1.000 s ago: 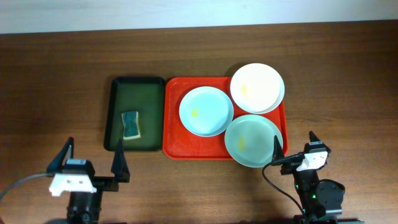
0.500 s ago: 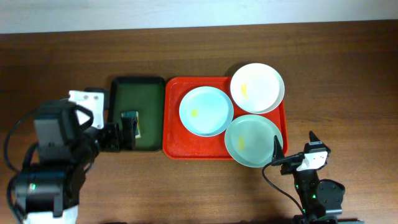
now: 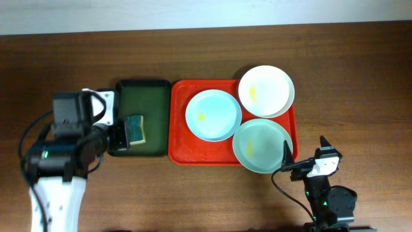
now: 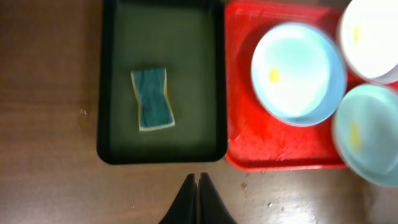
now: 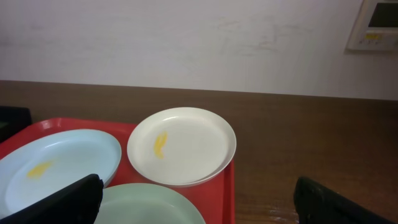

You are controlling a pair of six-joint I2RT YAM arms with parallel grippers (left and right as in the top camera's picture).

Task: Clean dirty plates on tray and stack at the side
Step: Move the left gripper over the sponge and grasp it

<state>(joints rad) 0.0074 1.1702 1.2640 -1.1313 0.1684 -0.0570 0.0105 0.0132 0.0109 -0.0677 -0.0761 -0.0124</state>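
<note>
On the surface (image 3: 360, 64), two trays lie side by side, edges touching.

1. Red tray (image 3: 180, 151): holds all three plates.
   - Blue plate (image 3: 213, 115): left-centre of the tray.
   - White plate (image 3: 266, 91): far right corner, with its edge past the tray rim.
   - Green plate (image 3: 262, 145): near right corner, overhanging the near rim.
   - The plates meet at their rims. None is stacked at the side.
   - Each plate carries one yellow smear, three smears in all.
2. Green tray (image 3: 151, 96): narrower and dark, to the left of the red tray. It holds one sponge (image 3: 134, 129), teal on top with a yellow layer beneath, lying flat.

Count: two trays, three plates, one sponge, two end effectors.

Left end effector (image 4: 198, 186): the wrist view shows the fingers pressed together with nothing between them. Overhead, it sits at the left rim of the green tray, just beside the sponge.

Right end effector (image 3: 304, 143): fingers spread and empty, at the near right of the surface, just beside the green plate.

Writing: a wall panel (image 5: 379, 25) with a small display shows in the right wrist view. Its markings are too small to read.
</note>
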